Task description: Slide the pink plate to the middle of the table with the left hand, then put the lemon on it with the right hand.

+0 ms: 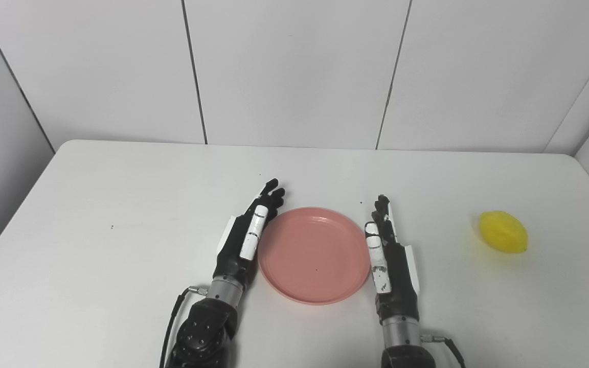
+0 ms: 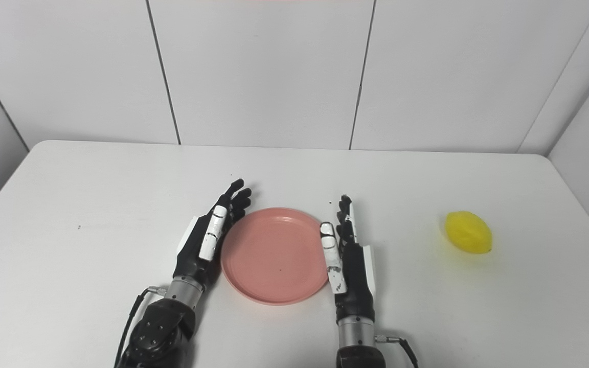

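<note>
The pink plate (image 1: pixel 314 254) lies flat on the white table (image 1: pixel 120 214), near the middle toward the front, with nothing on it. My left hand (image 1: pixel 247 232) stands edge-on with fingers straight, open, right against the plate's left rim. My right hand (image 1: pixel 389 255) is also open with fingers straight, right beside the plate's right rim. The yellow lemon (image 1: pixel 503 231) lies on the table well to the right of my right hand, apart from everything. In the right eye view the plate (image 2: pixel 274 254), the left hand (image 2: pixel 209 236), the right hand (image 2: pixel 348 258) and the lemon (image 2: pixel 469 232) stand the same way.
White wall panels (image 1: pixel 294 71) rise behind the table's far edge. The table's right edge runs well to the right of the lemon. A few tiny dark specks mark the tabletop.
</note>
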`<state>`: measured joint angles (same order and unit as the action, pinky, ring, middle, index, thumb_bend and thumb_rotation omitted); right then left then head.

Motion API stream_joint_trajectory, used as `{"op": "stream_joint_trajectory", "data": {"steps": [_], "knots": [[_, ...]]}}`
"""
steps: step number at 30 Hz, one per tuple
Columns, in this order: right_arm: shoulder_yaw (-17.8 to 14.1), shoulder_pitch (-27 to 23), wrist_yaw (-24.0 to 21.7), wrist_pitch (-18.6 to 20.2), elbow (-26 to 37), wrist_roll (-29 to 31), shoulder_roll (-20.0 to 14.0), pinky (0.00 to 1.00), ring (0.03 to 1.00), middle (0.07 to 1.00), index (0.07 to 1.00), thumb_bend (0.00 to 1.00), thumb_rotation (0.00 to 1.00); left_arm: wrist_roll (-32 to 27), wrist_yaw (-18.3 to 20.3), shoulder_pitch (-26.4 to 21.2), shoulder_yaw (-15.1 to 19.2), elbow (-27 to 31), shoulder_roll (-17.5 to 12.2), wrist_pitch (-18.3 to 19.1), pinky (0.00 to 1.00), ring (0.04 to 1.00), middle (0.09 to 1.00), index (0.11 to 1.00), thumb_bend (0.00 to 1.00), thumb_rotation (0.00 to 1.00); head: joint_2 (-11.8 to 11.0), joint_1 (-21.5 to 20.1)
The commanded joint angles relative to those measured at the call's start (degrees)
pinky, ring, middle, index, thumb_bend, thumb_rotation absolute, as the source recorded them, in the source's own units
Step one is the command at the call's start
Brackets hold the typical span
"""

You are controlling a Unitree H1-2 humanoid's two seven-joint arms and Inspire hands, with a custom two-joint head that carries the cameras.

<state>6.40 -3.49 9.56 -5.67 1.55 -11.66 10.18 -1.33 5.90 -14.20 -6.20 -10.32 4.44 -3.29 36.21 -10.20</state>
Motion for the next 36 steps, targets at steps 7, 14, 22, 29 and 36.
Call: {"op": "stream_joint_trajectory", "data": {"steps": [7, 14, 22, 29, 36], "knots": [[-2.2, -2.5, 4.5, -1.8, 6.9, -6.4, -0.7, 0.97, 1.0, 1.0, 1.0, 0.57, 1.0, 1.2, -0.4, -1.2, -0.2, 0.5, -0.1, -3.9, 0.98, 0.954, 0.944, 0.942, 0.5, 1.0, -0.2, -0.3], [-5.5, -3.9, 6.1, -1.0, 9.8, -9.2, -3.5, 0.99, 0.989, 0.979, 0.989, 0.61, 0.93, 1.0, -0.2, -1.5, 0.6, -0.3, -0.7, -4.6, 0.97, 0.947, 0.939, 0.939, 0.53, 1.0, -0.2, -1.5], [-9.4, -4.9, 6.7, 1.0, 10.8, -12.5, -7.6, 0.92, 0.941, 0.939, 0.953, 0.6, 0.75, -0.3, 0.8, -1.0, 1.1, 0.1, -1.4, -3.1, 0.94, 0.932, 0.926, 0.925, 0.53, 1.0, -0.4, -2.1], [-13.0, -5.7, 6.9, 4.3, 11.6, -12.7, -10.5, 0.9, 0.896, 0.878, 0.896, 0.67, 0.48, -1.4, 1.3, -0.7, 1.5, 0.1, -1.9, -3.5, 0.92, 0.916, 0.912, 0.912, 0.5, 1.0, -0.5, -4.3], [-14.9, -5.8, 4.2, 9.2, 12.7, -14.1, -15.5, 0.91, 0.923, 0.906, 0.919, 0.72, 0.41, -3.1, 2.2, -0.4, 2.1, 0.7, -2.4, -2.8, 0.89, 0.901, 0.897, 0.892, 0.52, 1.0, -0.5, -5.7]]}}
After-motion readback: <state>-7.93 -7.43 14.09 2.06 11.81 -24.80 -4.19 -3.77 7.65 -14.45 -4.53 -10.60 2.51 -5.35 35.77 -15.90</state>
